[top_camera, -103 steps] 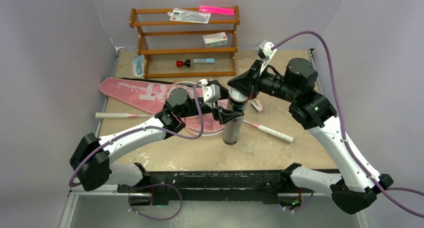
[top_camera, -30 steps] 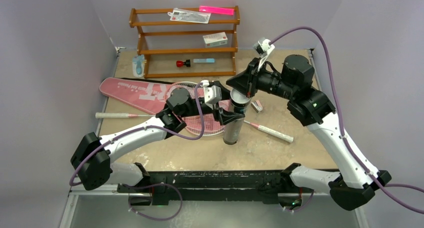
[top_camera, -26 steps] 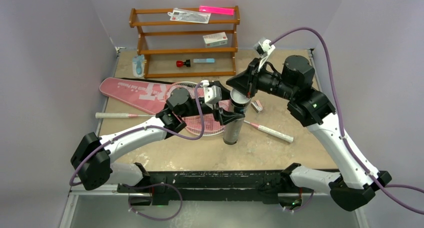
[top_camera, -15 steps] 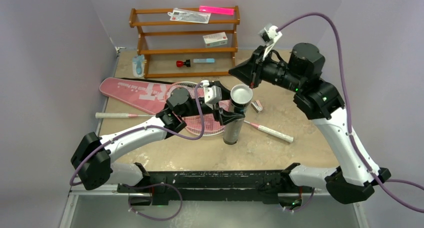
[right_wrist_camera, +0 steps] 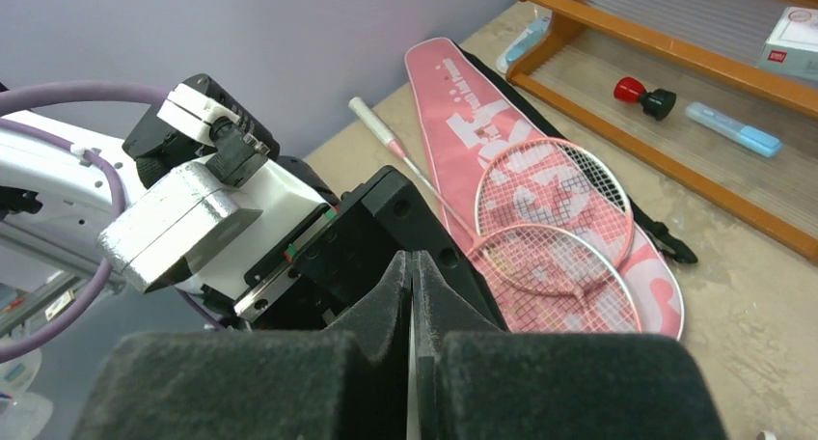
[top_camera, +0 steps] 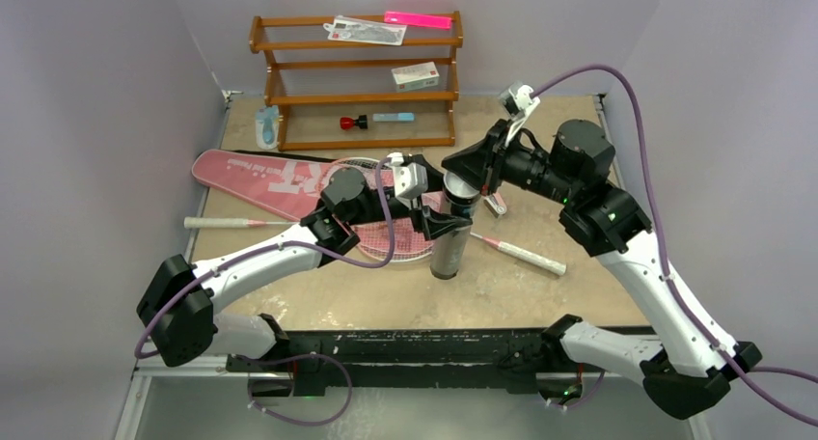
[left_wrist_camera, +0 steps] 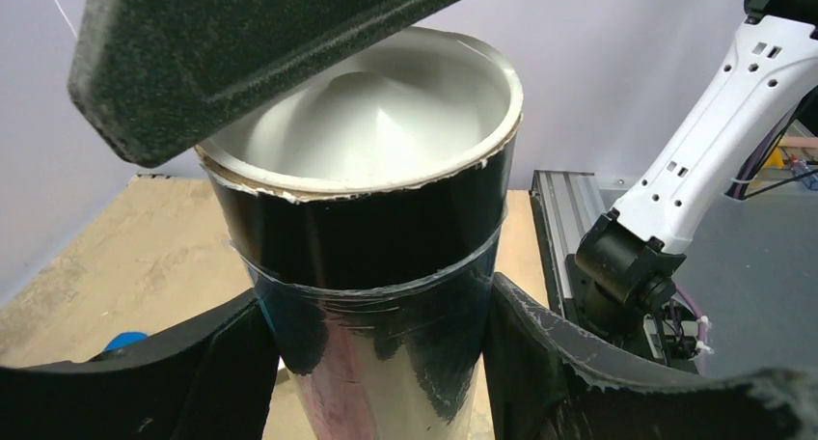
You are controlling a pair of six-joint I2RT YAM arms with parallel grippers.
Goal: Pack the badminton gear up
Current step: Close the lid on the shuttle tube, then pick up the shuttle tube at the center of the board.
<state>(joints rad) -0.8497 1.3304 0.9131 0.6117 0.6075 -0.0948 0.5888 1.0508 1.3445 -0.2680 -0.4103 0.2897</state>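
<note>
Within left gripper, upright black tube

**Tube mouth, racket heads and bag partly out of sight**

From above, the right gripper covers the mouth of the black tube. The left arm hides part of the rackets and of the pink bag. A small object beside the tube is too small to name.

In the left wrist view the tube's lower part runs off the bottom edge. What forms the white cone inside it cannot be told. A blue thing peeks from behind a finger.

The right wrist view's own fingers block the tube entirely, and the white box is cut by the right edge.
</note>
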